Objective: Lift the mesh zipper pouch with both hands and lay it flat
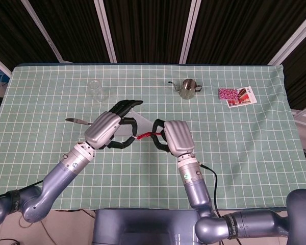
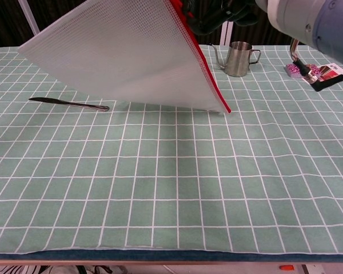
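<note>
pouch up in both hands, not yet laid down

the left robot hand (image 1: 108, 127) and the right robot hand (image 1: 176, 137) sit close together above the middle of the counter (image 1: 255, 138), facing each other across a short red strip of zipper. each robot hand has its dark fingers curled onto the top edge of the pouch (image 2: 126, 57), so both are grasping it. in the chest view only the right hand's fingers show, at the top edge of the frame, clamped on the red zipper side; the left hand's hold is out of that frame.

the pouch hangs in the air from that edge, a white mesh sheet slanting down and away, red zipper along its right border. its lowest corner reaches close to the cloth; whether it touches i cannot tell.

further out, a knife (image 2: 68, 104) lies just beyond the pouch's lower left edge, a glass (image 1: 96, 90) stands behind the left hand, a small metal pitcher (image 2: 238, 58) behind the right, and a card (image 1: 238, 96) well off to the right.

by my reading the lift is done. what is left is lowering the sheet, letting it spread flat on the cloth, and letting go.
</note>
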`<state>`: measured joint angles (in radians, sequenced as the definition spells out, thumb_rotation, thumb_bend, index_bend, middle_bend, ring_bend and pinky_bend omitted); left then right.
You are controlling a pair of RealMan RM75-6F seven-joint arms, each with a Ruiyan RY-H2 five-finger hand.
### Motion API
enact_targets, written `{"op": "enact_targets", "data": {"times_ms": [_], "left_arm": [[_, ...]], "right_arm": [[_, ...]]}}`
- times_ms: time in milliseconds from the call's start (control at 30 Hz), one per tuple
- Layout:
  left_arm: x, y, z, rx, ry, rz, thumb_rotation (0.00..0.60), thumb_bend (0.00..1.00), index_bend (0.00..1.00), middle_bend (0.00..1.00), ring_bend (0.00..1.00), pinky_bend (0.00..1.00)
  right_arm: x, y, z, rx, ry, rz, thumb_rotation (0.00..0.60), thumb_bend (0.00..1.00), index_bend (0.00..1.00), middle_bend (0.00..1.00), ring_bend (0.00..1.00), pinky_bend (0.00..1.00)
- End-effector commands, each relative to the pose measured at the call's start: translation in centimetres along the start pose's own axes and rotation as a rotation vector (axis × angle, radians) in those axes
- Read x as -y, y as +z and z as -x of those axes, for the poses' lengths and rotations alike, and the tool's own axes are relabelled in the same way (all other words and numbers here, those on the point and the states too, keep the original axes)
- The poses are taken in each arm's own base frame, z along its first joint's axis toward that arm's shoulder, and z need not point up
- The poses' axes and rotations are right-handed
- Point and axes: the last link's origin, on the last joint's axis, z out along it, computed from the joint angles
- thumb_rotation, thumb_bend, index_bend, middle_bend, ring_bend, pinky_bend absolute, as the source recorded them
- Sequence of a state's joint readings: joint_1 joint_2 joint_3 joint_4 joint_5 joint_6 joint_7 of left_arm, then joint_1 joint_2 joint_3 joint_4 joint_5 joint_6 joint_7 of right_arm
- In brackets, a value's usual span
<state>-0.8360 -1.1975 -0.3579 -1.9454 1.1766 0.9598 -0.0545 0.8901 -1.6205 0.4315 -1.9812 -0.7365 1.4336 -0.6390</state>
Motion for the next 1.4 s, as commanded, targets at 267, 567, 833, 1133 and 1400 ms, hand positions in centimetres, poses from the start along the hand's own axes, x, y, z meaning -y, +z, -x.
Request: {"op": "enact_targets", "data": {"times_ms": [267, 567, 833, 1133, 1400], "left_arm": [[-0.7, 0.3, -0.7, -0.053, -0.019, 0.030, 0.600, 0.45, 0.64, 0.07, 0.00, 0.00], [-1.1, 0.8, -2.1, -0.106, -0.007, 0.049, 0.600, 0.45, 0.64, 0.07, 0.00, 0.00], [-0.6, 1.4, -4.1, -0.165, 0.023, 0.040, 0.600, 0.45, 0.64, 0.07, 0.00, 0.00], [1.9, 1.9, -7.3, -0.234, 0.121, -0.022, 0.600, 0.45, 0.64, 0.07, 0.00, 0.00], [4.0, 1.5, -8.7, -0.264, 0.154, -0.082, 0.600, 0.45, 0.64, 0.07, 0.00, 0.00]], "right_arm": [[-0.7, 0.0, 0.2, 0.006, 0.000, 0.029, 0.600, 0.62, 0.69, 1.00, 1.00, 0.96], [-1.5, 0.1, 0.2, 0.003, -0.008, 0.051, 0.600, 0.62, 0.69, 1.00, 1.00, 0.96], [-2.4, 0.1, 0.1, 0.001, -0.013, 0.077, 0.600, 0.62, 0.69, 1.00, 1.00, 0.96], [-4.2, 0.1, -0.9, -0.025, -0.036, 0.127, 0.600, 0.62, 0.69, 1.00, 1.00, 0.96], [-5.7, 0.1, -2.4, -0.059, -0.054, 0.160, 0.600, 0.63, 0.69, 1.00, 1.00, 0.96]]}}
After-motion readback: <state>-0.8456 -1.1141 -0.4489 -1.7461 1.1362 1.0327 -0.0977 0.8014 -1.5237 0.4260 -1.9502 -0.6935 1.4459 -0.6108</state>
